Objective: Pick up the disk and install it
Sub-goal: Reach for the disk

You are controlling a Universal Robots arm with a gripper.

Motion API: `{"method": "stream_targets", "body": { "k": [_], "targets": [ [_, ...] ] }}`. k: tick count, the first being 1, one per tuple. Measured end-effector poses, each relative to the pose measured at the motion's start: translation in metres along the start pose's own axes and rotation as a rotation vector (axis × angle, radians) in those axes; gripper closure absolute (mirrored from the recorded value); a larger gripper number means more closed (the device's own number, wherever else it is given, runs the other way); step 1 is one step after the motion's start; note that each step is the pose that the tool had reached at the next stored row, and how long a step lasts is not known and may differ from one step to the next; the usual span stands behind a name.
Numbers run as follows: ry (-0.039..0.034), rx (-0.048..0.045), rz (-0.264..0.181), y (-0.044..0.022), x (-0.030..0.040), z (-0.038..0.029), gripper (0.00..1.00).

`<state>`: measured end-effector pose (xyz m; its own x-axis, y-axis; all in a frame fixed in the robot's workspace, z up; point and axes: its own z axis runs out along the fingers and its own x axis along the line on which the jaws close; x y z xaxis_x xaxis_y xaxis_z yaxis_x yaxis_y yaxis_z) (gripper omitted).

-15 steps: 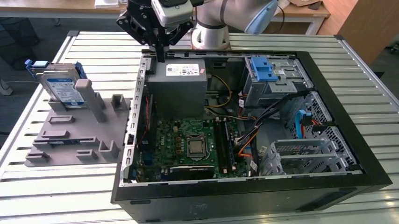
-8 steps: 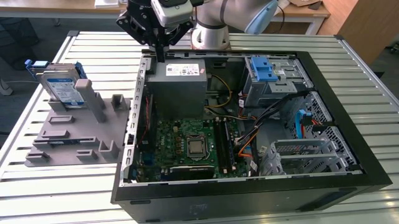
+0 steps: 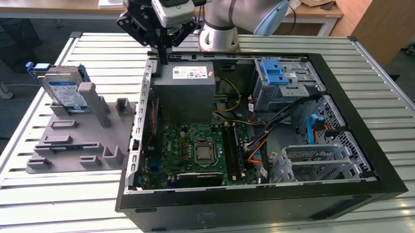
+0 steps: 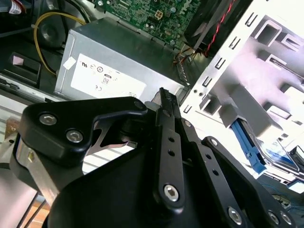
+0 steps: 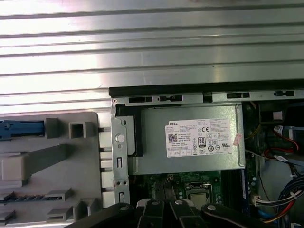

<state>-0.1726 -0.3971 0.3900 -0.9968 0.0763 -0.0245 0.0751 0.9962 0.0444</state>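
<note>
At the exterior view's left, the disk [image 3: 65, 92] stands on edge in a slot of the grey fixture [image 3: 71, 141], label facing outward and blue carrier framing its top. You may read this upright seating as a way of offering its narrow upper edge to fingers arriving from above. Your gripper [image 3: 162, 54] hangs well apart from it, over a rear corner of the open computer case [image 3: 363, 121], with its tip just above the power supply [image 3: 184, 87]. Note that the fingers appear pressed together with nothing between them. The case lies on its side with the panel off, so the blue-handled drive cage [image 3: 282, 77] faces upward, reachable from overhead. The pickup has not yet begun; the disk is untouched. Fixture and case sit side by side on the slatted table [image 3: 65, 204], presumably to keep travel short.
</note>
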Motion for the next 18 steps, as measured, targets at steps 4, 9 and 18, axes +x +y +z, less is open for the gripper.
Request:
{"method": "stream_targets", "body": {
  "k": [4,9,18],
  "targets": [
    [-0.0001,0.0,0.0,0.0022,0.0047,0.0,0.89],
    [0.0,0.0001,0.0,0.0025,0.0061,-0.0001,0.89],
    [0.0,0.0,0.0,0.0023,0.0091,-0.0001,0.89]
  ]
}}
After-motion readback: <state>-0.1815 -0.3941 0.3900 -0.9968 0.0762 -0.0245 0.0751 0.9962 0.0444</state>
